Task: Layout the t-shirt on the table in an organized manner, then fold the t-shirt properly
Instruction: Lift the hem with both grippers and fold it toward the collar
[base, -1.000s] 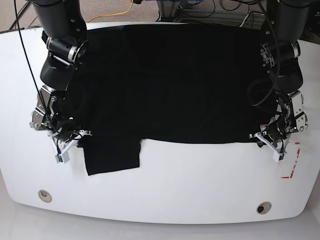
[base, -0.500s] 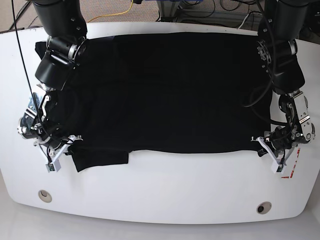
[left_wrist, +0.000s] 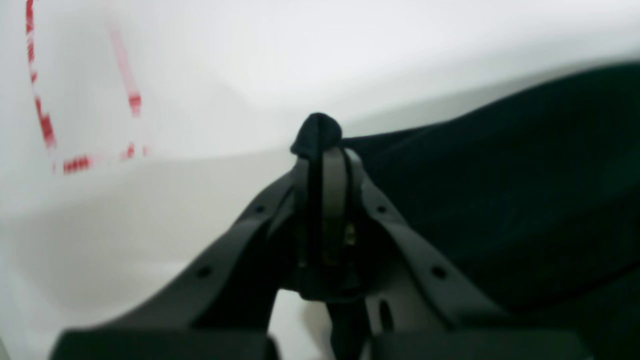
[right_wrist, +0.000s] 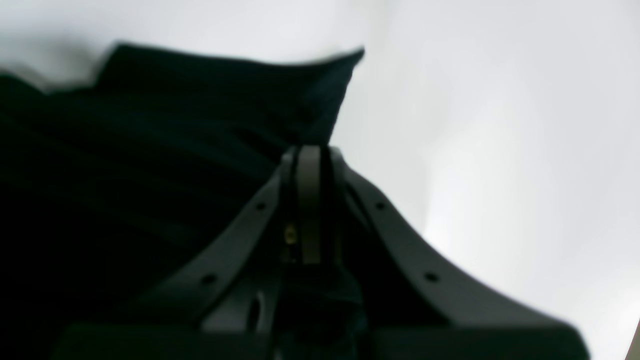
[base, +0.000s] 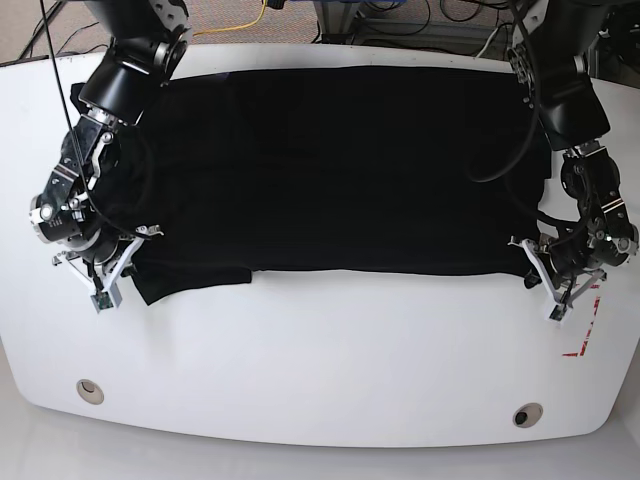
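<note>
Reading from the left of the base view: our right pincer is pinching the t-shirt at its near corner, where a sleeve flap lies just beside the tips. Compared with half a second ago, that flap is flatter and shorter, and the near hem now runs almost straight between our two pincers — the cloth has been drawn taut and outward. At the far right, our left pincer is also pressed together on a corner of the shirt; the left wrist view shows a nub of black cloth poking past its tips. The red tape mark sits just outward of it on the table. We judge the layout step nearly finished — folding not yet begun.
</note>
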